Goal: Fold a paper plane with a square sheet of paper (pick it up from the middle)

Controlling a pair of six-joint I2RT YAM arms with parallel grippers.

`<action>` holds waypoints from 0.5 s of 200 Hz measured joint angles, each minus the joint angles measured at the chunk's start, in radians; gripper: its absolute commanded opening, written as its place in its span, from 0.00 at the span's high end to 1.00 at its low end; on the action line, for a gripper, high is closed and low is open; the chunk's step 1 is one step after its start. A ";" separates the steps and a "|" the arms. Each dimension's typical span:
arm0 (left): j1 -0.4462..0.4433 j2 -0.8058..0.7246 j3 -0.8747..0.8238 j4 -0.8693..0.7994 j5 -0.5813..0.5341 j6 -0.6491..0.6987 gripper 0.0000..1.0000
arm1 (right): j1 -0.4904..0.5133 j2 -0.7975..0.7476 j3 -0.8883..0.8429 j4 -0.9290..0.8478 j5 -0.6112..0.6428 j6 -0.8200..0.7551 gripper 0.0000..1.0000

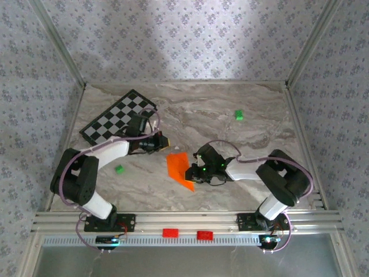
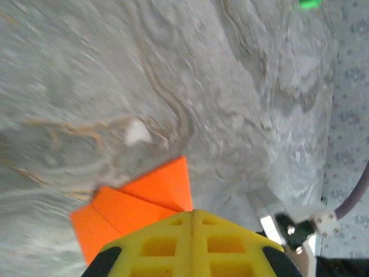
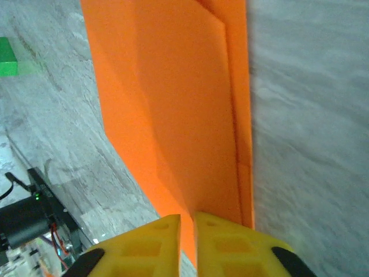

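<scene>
The orange sheet of paper (image 1: 180,167) lies folded on the marble table (image 1: 230,133) between the two arms, a long layered shape with a pointed near end. My left gripper (image 1: 163,142) is shut just off its far left corner; in the left wrist view the paper (image 2: 138,202) lies behind the closed left gripper (image 2: 192,214). My right gripper (image 1: 191,173) is at the paper's right edge. In the right wrist view its jaws stand a narrow slit apart at the right gripper (image 3: 187,218), with a crease of the paper (image 3: 173,104) running into the slit.
A black-and-white checkered board (image 1: 118,118) lies at the back left under the left arm. One small green block (image 1: 119,169) sits left of the paper, another (image 1: 238,115) at the back right. Two red pieces (image 1: 170,232) sit on the front rail.
</scene>
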State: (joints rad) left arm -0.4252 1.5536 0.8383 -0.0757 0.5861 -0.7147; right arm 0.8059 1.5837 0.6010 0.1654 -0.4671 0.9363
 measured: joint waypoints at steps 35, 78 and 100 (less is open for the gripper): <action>-0.055 0.028 -0.019 -0.003 -0.016 0.000 0.99 | 0.003 -0.158 -0.015 -0.094 0.084 0.000 0.77; -0.084 0.092 -0.019 -0.003 -0.031 0.000 0.99 | 0.032 -0.282 -0.114 -0.127 0.146 0.064 0.70; -0.085 0.123 -0.018 -0.004 -0.036 0.001 1.00 | 0.050 -0.308 -0.151 -0.130 0.158 0.116 0.64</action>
State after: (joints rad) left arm -0.5106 1.6768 0.8200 -0.0799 0.5499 -0.7139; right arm 0.8562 1.2758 0.4496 0.0353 -0.3092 1.0523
